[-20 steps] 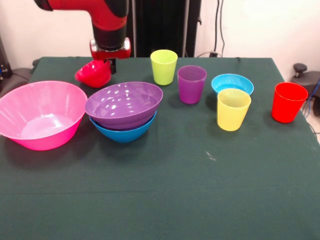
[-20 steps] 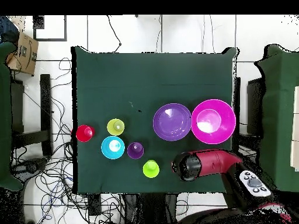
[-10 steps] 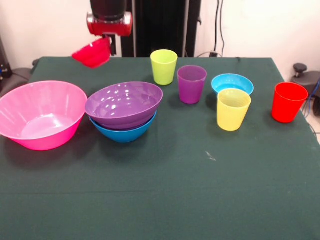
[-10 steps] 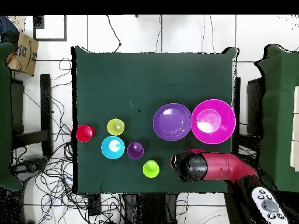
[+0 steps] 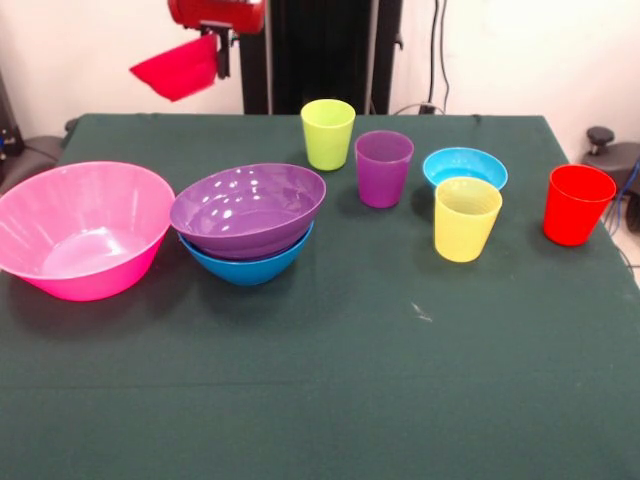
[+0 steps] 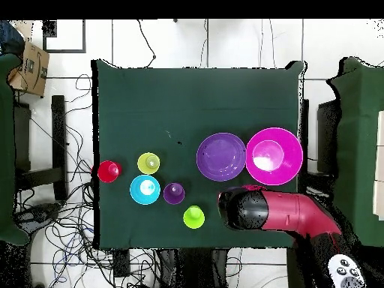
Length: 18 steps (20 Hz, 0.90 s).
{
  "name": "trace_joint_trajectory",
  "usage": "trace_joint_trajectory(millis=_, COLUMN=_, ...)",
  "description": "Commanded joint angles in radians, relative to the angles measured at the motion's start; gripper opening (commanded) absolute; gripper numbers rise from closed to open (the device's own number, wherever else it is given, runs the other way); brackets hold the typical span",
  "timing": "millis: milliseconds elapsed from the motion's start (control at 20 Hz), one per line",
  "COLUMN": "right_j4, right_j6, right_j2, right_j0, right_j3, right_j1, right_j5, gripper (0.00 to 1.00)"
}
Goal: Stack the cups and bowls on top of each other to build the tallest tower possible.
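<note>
- Front view: the end effector [image 5: 215, 40] hangs high over the tabletop's [image 5: 330, 380] far edge, clamped on the tilted small red bowl [image 5: 176, 72].
- Below, the purple bowl [image 5: 248, 208] sits nested in the blue bowl [image 5: 246, 264], just beside the pink bowl [image 5: 82, 228].
- 4 cups stand upright to the right: lime [image 5: 327, 133], purple [image 5: 383, 168], yellow [image 5: 467, 218], red [image 5: 577, 204]. The light blue bowl [image 5: 465, 165] lies behind the yellow one.
- Overhead view: the arm [image 6: 274, 213] covers the held bowl, near the purple bowl [image 6: 221, 156] and pink bowl [image 6: 274, 156].

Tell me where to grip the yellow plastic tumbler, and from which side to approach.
Grip the yellow plastic tumbler at its rim, coming straight down from above. It stands upright with its mouth open, so one finger can go inside and one outside the thin wall. The light blue bowl sits close behind it, so a side approach looks tighter.
</note>
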State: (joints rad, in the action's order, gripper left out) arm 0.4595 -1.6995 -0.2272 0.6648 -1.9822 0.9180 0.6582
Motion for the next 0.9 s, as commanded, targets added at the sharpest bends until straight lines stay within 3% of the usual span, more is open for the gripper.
trace_joint_trajectory(millis=50, right_j4=-0.062, right_j6=-0.041, right_j2=-0.069, right_j0=-0.083, right_j3=0.049, right_j1=-0.012, right_j5=0.101, gripper=0.00)
trace_joint_trajectory(millis=450, right_j4=-0.089, right_j6=-0.095, right_j2=-0.046, right_j0=-0.165, right_j3=0.143, right_j1=-0.108, right_j5=0.090, gripper=0.00)
trace_joint_trajectory(millis=650, right_j4=-0.089, right_j6=-0.060, right_j2=-0.050, right_j0=-0.175, right_j3=0.211, right_j1=-0.172, right_j5=0.096, gripper=0.00)
trace_joint_trajectory(millis=900, right_j4=-0.088, right_j6=-0.016, right_j2=-0.050, right_j0=-0.171, right_j3=0.259, right_j1=-0.195, right_j5=0.111, gripper=0.00)
